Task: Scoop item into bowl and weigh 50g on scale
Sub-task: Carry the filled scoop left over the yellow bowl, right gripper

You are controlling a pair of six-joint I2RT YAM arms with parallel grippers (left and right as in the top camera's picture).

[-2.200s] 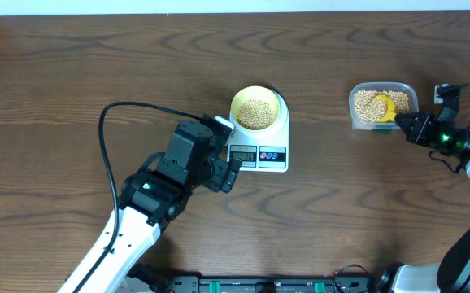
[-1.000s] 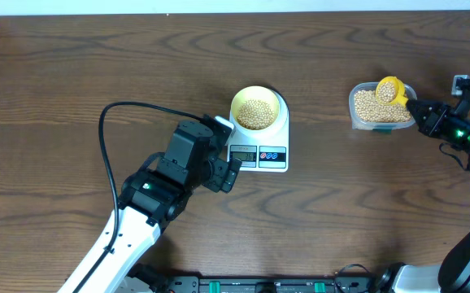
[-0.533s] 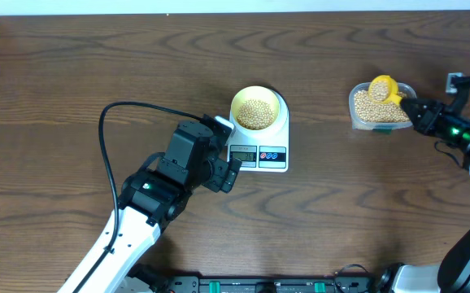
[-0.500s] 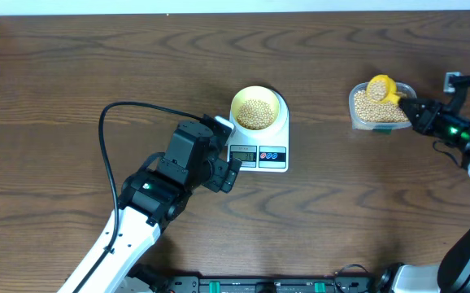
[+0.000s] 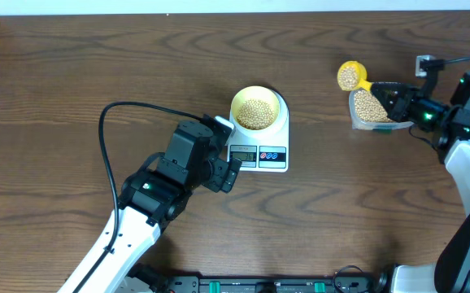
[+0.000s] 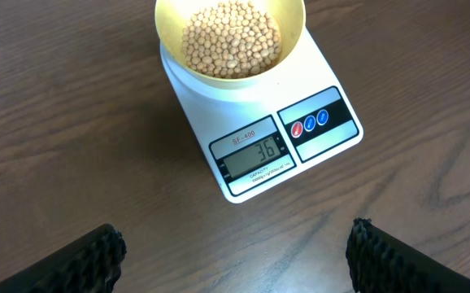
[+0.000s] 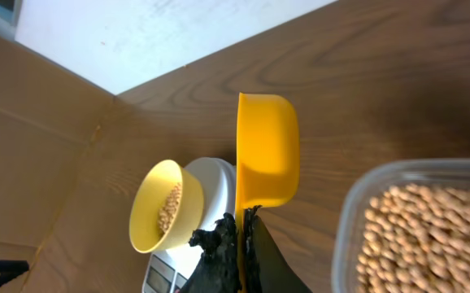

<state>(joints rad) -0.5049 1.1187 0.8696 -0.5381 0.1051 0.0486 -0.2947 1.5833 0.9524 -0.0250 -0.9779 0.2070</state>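
Right gripper point(image 5: 388, 89) was clamped shut on the handle of the yellow scoop point(image 5: 352, 78), with the cup out ahead of the jaws and loaded with beans point(image 5: 347, 76). How full it was is hard to say from overhead, and the wrist view showed only its outside. The clear tub point(image 7: 347, 213) with more beans sat just below and beside those jaws. The bowl point(image 6: 293, 23) sat on the scale point(image 6: 320, 140), well ahead of the right jaws and just ahead of the left gripper point(image 6: 235, 259), whose jaws stood wide apart holding nothing. The display point(image 6: 255, 152) read 36, short of fifty. The step in hand looked like the carry phase of a top-up scoop, tub to bowl. The next move calls for level travel to above the bowl, then a slow partial tip, since a full dump would likely overshoot.
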